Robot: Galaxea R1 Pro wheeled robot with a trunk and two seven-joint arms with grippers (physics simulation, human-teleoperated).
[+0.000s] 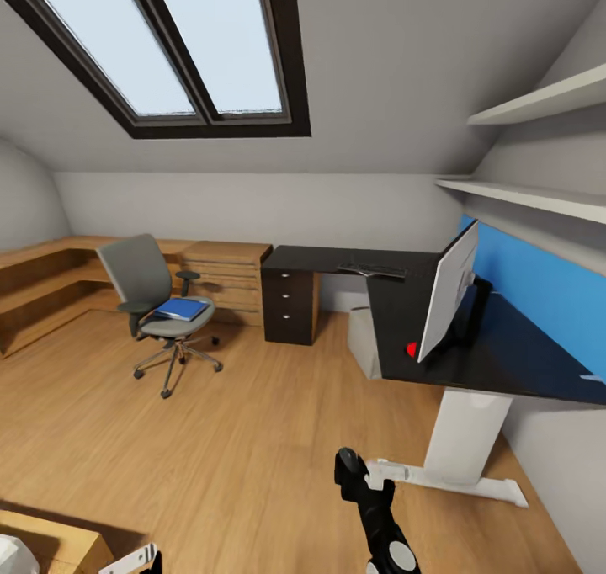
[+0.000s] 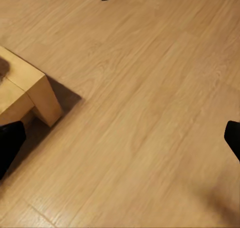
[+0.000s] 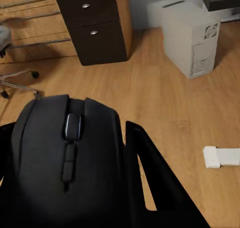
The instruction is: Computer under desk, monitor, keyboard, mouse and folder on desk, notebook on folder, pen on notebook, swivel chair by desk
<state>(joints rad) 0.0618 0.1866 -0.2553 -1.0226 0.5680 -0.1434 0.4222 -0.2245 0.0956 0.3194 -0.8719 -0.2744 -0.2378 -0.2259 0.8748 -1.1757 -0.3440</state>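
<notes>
Mouse (image 3: 67,153) sits clamped in the right gripper (image 3: 75,188), long axis pointing toward the desk (image 3: 95,22) drawers.

The monitor (image 1: 449,292) stands edge-on to the head camera, so its screen face cannot be seen, and it hides part of the table (image 1: 505,347) behind it. The table's far right end is cut off by the picture's edge. The keyboard (image 1: 370,268) is too small to make out its keys. The computer (image 1: 364,342) is partly hidden by the table top in the head view. On the swivel chair (image 1: 156,305), the folder (image 1: 181,308) may carry smaller things, too small to tell. In the right wrist view the mouse (image 3: 65,163) hides much of the right pincer (image 3: 100,188), and the lower edge cuts both. The left pincer's fingertips (image 2: 10,145) are cut by the side edges.
</notes>
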